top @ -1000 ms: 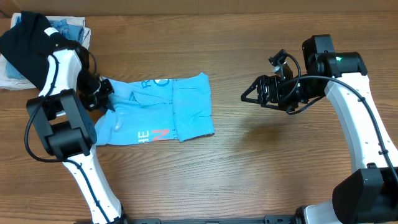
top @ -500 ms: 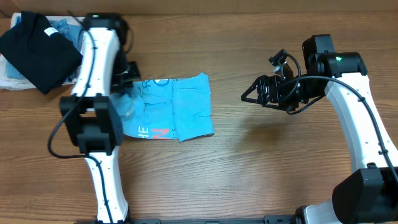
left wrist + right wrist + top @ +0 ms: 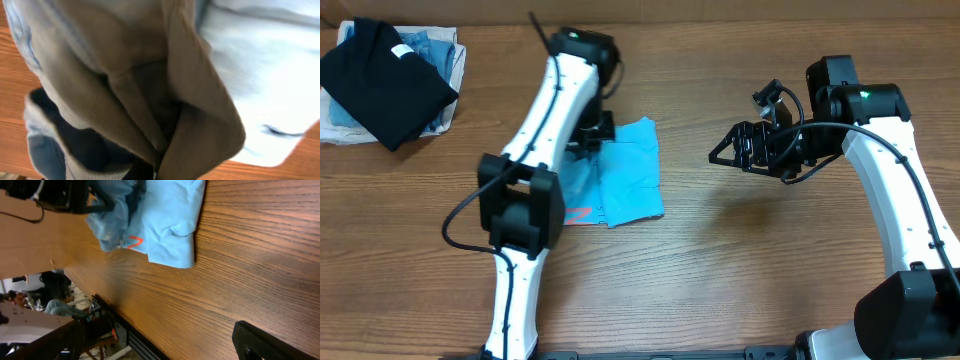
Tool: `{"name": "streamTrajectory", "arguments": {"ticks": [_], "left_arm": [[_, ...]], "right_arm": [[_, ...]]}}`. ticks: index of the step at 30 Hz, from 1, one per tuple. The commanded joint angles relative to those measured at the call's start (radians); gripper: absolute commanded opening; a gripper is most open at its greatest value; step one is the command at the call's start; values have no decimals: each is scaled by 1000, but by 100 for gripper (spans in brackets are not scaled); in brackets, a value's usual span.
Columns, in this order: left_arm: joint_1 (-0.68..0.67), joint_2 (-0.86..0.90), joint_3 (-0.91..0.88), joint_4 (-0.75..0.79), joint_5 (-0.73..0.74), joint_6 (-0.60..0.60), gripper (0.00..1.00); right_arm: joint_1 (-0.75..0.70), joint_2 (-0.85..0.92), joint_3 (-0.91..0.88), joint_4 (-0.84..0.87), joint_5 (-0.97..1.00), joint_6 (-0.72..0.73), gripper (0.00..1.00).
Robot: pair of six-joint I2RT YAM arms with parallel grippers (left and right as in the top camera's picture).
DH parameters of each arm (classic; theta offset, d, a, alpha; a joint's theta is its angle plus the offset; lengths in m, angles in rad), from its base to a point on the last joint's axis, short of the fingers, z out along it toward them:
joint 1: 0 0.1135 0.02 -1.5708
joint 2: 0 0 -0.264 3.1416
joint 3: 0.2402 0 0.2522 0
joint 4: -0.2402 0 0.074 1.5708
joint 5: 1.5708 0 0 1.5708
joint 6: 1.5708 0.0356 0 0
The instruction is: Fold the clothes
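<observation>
Since the earlier frame, the left arm (image 3: 552, 105) has swung from upper left toward frame centre, drawing the t-shirt (image 3: 632, 172) over itself; left end effector (image 3: 590, 133) clamped on the t-shirt, which lies on the table (image 3: 740, 270) left of centre; right end effector (image 3: 723, 152) jaws apart, empty, right of centre.

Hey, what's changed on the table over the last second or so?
The left hand, shut on the light blue t-shirt, swept from the shirt's left edge rightward and away from the robot. It dragged that side over the rest, so the shirt now covers less table. Unchanged: the right hand, open above the wood, and the black folded shirt on its pile at far left.
</observation>
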Motion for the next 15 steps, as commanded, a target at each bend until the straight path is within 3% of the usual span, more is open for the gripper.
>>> {"name": "streamTrajectory", "arguments": {"ticks": [1, 5, 15], "left_arm": [[-44, -6, 21, 5, -13, -35, 5], [-81, -6, 19, 40, -13, -35, 14], [-106, -5, 19, 82, 61, -50, 10]], "right_arm": [[1, -5, 0, 3, 6, -2, 98], [1, -5, 0, 2, 6, -2, 98], [1, -5, 0, -1, 6, -2, 98]]}}
